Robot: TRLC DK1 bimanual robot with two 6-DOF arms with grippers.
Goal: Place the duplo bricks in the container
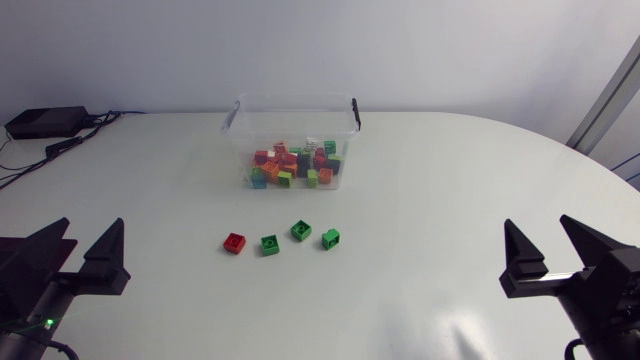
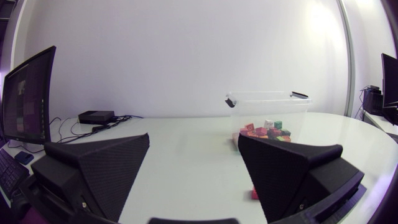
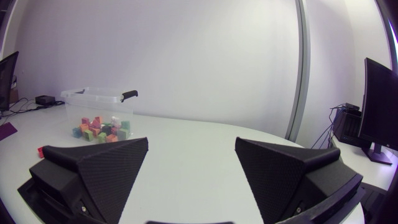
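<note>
Table [image 1: 450, 200]: bricks [image 1: 269, 244] well ahead of claws [image 1: 89, 225] [image 1: 538, 222].

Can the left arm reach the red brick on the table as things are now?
Probably yes: the red brick lies in the open, nearest the open left gripper, with nothing between them.

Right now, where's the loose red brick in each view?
Head view: red brick, leftmost of the loose row, before the clear container.
Left wrist view: a sliver beside a finger of the left gripper.
Right wrist view: an edge beside a finger of the right gripper.
Shared landmark: the container.
</note>
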